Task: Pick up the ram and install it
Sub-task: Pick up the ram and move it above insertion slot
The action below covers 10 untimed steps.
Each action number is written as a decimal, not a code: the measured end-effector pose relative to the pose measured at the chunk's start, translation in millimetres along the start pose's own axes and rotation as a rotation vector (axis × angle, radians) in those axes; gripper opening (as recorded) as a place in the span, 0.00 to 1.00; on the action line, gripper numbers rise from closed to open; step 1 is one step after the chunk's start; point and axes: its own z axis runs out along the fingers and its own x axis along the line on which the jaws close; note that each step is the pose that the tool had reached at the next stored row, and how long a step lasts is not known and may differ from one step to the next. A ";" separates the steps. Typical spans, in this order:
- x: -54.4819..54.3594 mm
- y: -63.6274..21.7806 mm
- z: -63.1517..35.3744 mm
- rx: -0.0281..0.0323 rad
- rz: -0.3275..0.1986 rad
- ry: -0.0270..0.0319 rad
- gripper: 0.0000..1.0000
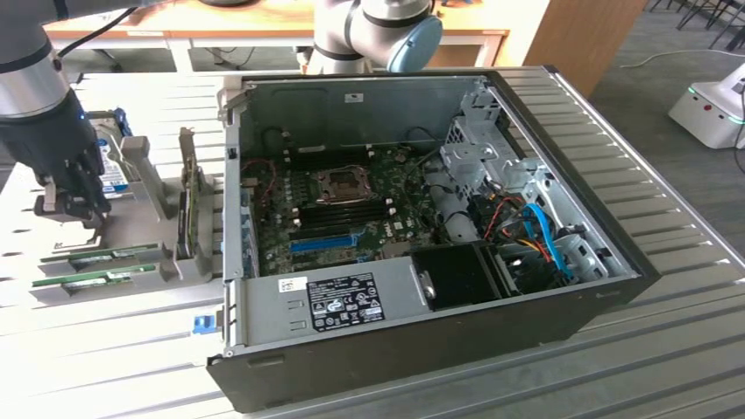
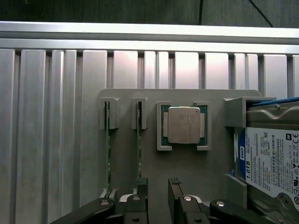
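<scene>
Hovering over the grey holder (image 2: 187, 163), the gripper (image 2: 159, 183) is seen released — empty — just beside the slotted ram (image 2: 138, 140).

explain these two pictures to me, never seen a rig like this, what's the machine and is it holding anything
The machine is a robot arm with a two-fingered gripper at its end. One picture comes from a camera standing off to the side. The other comes from a camera on the arm's wrist, looking down past the gripper's fingers.

On the ribbed metal table sits an open computer case with its motherboard exposed. Beside it, on the exterior view's left, is a grey holder with parts in it: two green ram sticks standing on edge in slots, a processor chip, and a hard drive with a blue label.

The gripper hangs over that holder, close to the ram sticks. Its fingers are open and it holds nothing.
</scene>
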 end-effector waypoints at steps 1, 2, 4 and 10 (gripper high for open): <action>0.0 -0.1 0.7 0.0000 0.000 0.0000 0.31; 0.0 -0.1 1.4 0.0000 0.000 0.0000 0.31; 0.1 -0.1 2.9 0.0000 0.000 0.0000 0.31; 0.1 -0.3 7.0 0.0000 0.000 0.0000 0.31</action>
